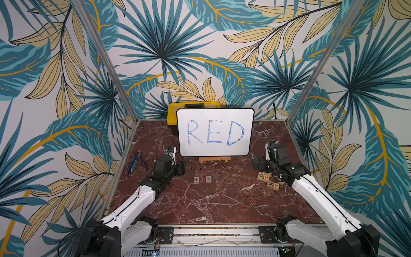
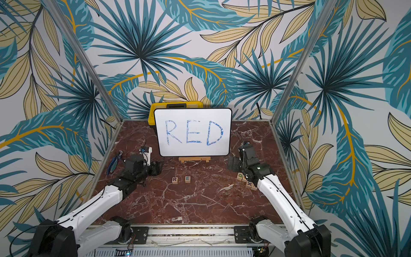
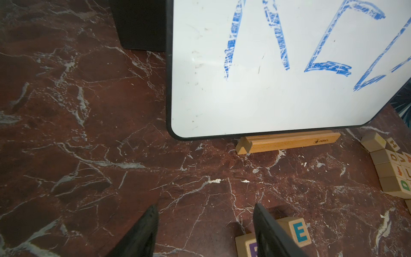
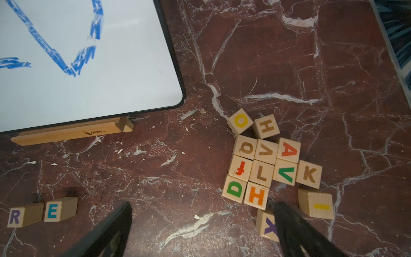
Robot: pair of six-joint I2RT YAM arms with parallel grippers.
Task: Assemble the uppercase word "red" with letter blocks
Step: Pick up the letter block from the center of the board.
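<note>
In the packed cluster (image 4: 262, 173), right pincer (image 4: 202, 204) apart, risks dragging the touching orange H block (image 4: 255, 195) along with the green D block (image 4: 234, 189).

Both top views look from high above the front edge, down and toward the back, and see the whole table (image 1: 222, 200). Each wrist camera hangs low and near, facing the white board (image 3: 266, 100); both share its wooden stand (image 4: 66, 133) and the E block (image 4: 52, 211).

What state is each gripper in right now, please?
Left gripper: open, holding nothing.
Right gripper: open, holding nothing.
</note>
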